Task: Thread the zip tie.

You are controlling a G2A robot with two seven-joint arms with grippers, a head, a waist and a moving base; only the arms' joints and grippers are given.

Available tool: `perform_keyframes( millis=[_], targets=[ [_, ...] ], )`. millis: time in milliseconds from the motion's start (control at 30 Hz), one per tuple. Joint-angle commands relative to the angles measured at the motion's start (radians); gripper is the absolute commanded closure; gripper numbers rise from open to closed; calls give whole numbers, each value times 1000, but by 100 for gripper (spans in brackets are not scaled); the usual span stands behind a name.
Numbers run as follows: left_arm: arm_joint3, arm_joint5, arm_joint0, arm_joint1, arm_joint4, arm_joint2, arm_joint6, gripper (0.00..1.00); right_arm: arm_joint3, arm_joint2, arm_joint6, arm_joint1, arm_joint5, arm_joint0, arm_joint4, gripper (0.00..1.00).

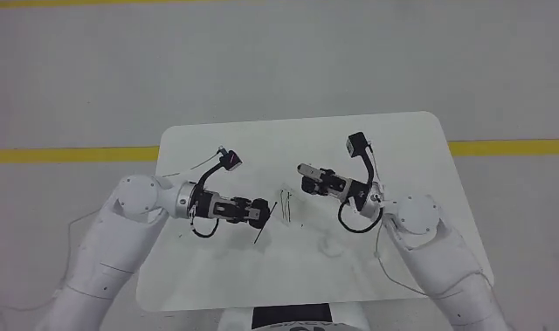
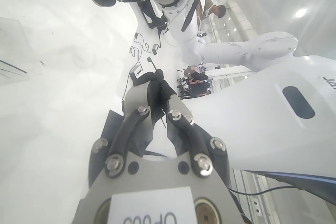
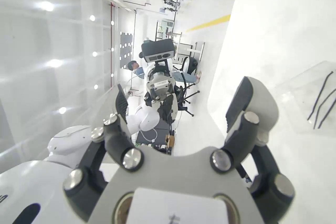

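Left gripper point(image 1: 263, 213) is clamping the zip tie point(image 1: 265, 225), right gripper point(image 1: 305, 177) hanging open opposite. Such a thin pinch is probably risking a swivel.

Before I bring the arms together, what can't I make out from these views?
1. Top view: the zip tie in the left gripper is too thin to tell head from tail.
2. Left wrist view: the shut fingers hide where the tie is gripped.
3. Right wrist view: the spare ties run off the picture's edge, so their count is unclear.
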Motion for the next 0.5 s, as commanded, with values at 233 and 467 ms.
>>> perform_keyframes(
  millis=[233, 467],
  targets=[
    [37, 0, -25, -5, -35, 36, 34, 100, 40, -46, 168, 1, 9, 31, 102, 0],
    [63, 0, -39, -9, -38, 42, 48, 100, 52, -55, 208, 0, 0, 45, 134, 0]
  ],
)
